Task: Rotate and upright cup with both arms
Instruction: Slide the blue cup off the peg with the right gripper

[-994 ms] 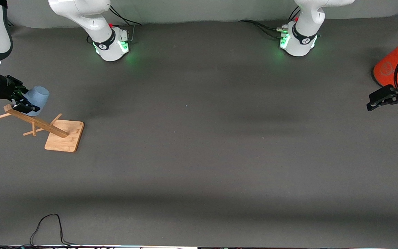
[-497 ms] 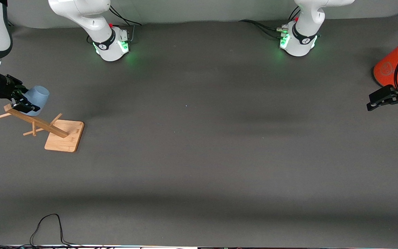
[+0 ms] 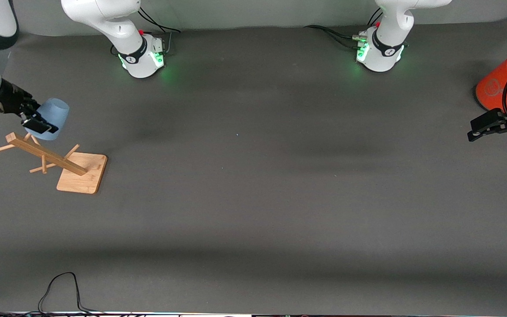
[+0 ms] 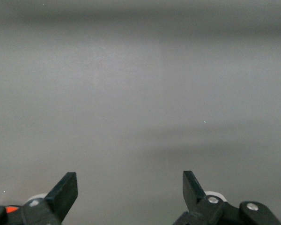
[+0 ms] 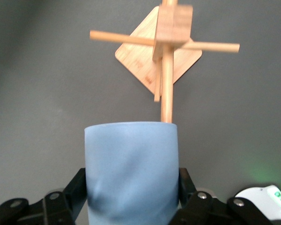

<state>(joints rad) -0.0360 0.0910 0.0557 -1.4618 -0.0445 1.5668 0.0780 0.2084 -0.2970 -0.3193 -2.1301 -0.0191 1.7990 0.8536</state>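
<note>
Two claws: right claw (image 3: 38, 124) grips the cup (image 3: 54, 118); left claw (image 3: 495, 127) gapes empty.

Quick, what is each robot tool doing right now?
Left tool: open, holding nothing, beside the orange cylinder.
Right tool: shut on the pale-blue cup, above the wooden rack.

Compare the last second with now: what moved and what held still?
The right pincer, shut on the cup, lifted it up and away from the wooden peg rack, toward the robots' bases; the grip is unchanged. The left pincer stayed open, waiting beside the orange cylinder. The rack did not shift.
</note>
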